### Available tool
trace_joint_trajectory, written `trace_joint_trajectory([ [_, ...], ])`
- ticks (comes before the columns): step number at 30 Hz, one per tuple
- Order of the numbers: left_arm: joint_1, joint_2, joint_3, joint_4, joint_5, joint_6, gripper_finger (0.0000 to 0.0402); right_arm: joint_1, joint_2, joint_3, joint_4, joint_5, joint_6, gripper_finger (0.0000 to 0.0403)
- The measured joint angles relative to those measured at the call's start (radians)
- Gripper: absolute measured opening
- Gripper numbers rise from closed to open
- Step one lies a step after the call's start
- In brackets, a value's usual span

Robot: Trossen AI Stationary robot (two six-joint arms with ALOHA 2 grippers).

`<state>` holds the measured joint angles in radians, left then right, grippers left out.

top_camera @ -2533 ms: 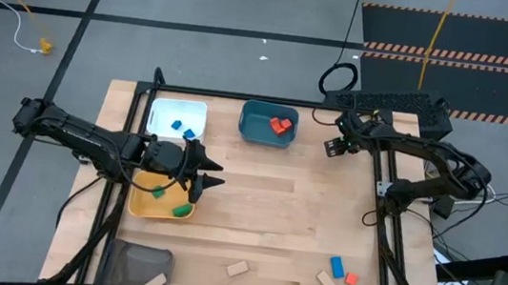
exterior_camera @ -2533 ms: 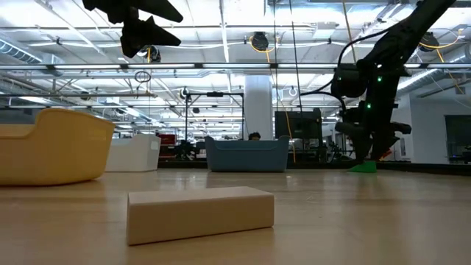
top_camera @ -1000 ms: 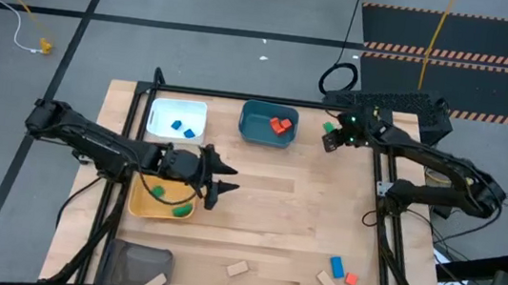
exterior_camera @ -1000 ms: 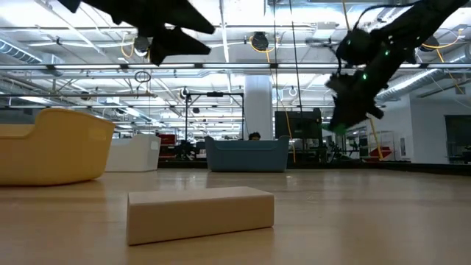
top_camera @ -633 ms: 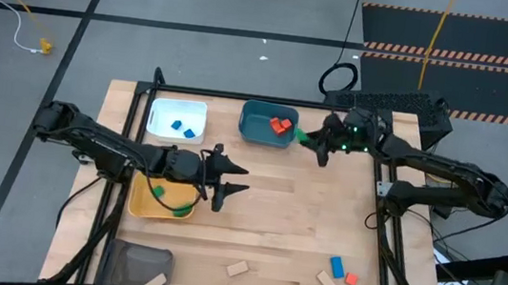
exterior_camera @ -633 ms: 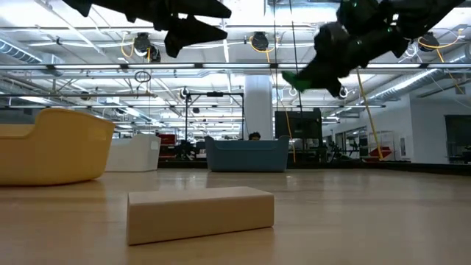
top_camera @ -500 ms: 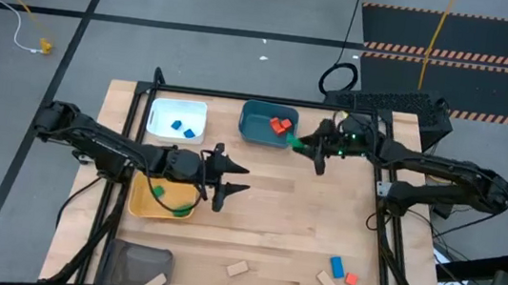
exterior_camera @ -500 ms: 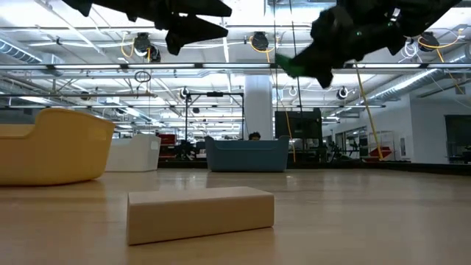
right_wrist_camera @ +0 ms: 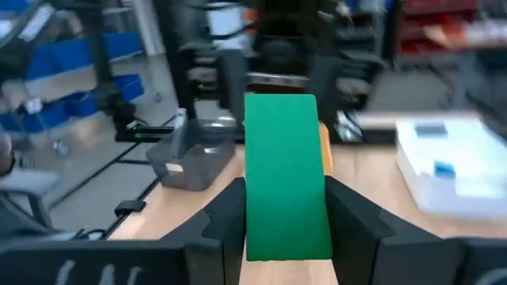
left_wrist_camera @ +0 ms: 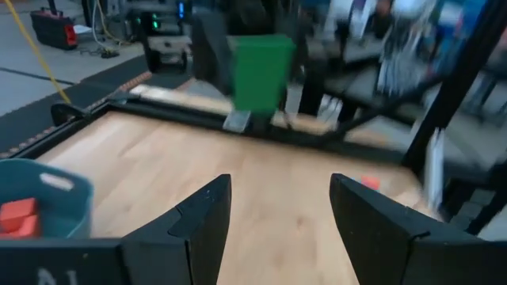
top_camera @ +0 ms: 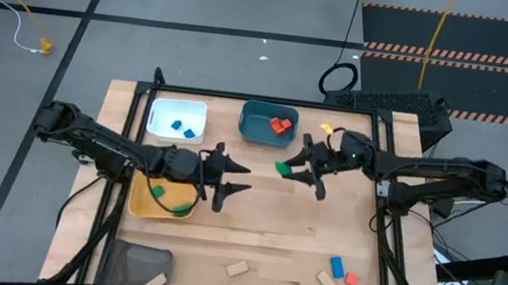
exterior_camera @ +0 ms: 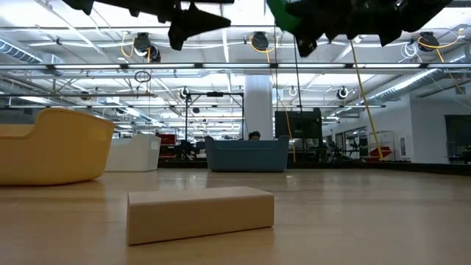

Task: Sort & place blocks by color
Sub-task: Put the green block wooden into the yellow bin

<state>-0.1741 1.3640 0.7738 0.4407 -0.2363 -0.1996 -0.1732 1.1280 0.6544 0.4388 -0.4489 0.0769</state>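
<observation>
My left gripper (top_camera: 235, 179) hangs spread and empty beside the yellow tray (top_camera: 140, 202), where green blocks (top_camera: 159, 190) already lie. My right gripper (top_camera: 297, 169) pinches a green block (top_camera: 282, 168) above mid-table. A tan block (top_camera: 237, 268), a blue block (top_camera: 337, 266) and others near the front edge remain unsorted.

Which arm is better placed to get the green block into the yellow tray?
The right. Its gripper is already shut on the green wooden block, held above the middle of the table. The left gripper, open and empty, hovers nearer the yellow tray, so a handover might be intended.
</observation>
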Motion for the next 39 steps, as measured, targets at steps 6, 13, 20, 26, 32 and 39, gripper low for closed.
trace_joint_trajectory([
  [6,-0.005,0.000,0.000,0.055,0.002,-0.034,0.0216,0.066,0.045,0.000,0.064,0.001,-0.190,0.0121],
  [13,0.004,0.000,0.000,0.059,0.004,-0.180,0.0216,0.116,0.065,0.000,0.049,0.179,-0.363,0.0121],
  [20,0.044,0.000,0.000,0.040,0.004,-0.433,0.0216,0.140,0.065,0.000,-0.029,0.415,-0.558,0.0121],
  [26,0.096,0.000,0.000,-0.084,0.003,-0.615,0.0216,0.170,0.065,0.000,-0.131,0.670,-0.642,0.0121],
  [32,0.142,0.067,0.000,-0.080,-0.006,-0.732,0.0216,0.195,0.065,0.000,-0.152,0.761,-0.576,0.0121],
  [39,0.157,0.151,0.000,0.065,-0.034,-0.716,0.0216,0.222,0.066,0.000,-0.190,0.765,-0.501,0.0121],
])
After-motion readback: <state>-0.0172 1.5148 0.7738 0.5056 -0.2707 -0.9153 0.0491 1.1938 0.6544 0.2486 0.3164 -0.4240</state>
